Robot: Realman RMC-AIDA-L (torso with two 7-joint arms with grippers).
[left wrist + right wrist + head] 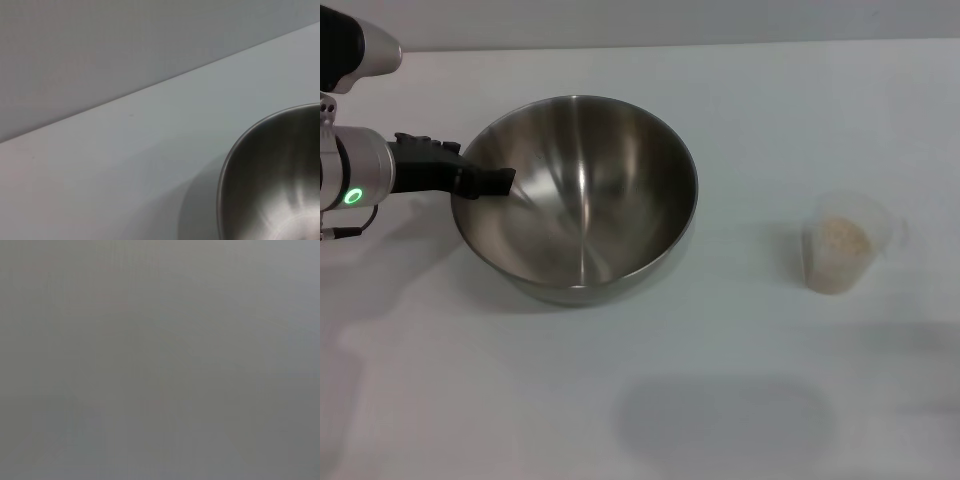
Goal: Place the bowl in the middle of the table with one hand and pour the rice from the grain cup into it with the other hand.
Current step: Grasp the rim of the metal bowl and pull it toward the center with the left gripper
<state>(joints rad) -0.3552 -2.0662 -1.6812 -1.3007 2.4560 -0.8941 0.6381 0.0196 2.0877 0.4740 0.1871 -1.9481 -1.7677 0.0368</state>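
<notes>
The large round stainless-steel mixing bowl [575, 200] sits on the plain white table [720, 400], left of its middle and nearer the far edge. The black left gripper [488, 182] pinches the bowl's left rim (one finger inside). The small translucent plastic grain cup [842, 243], holding pale rice [840, 238], stands well apart toward the right edge.

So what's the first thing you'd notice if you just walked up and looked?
The big shiny bowl, sitting left of the middle of the white table. The left gripper is at its left rim, one black finger reaching over the edge. Off to the right, standing alone, is the small clear grain cup with pale rice in it.
</notes>
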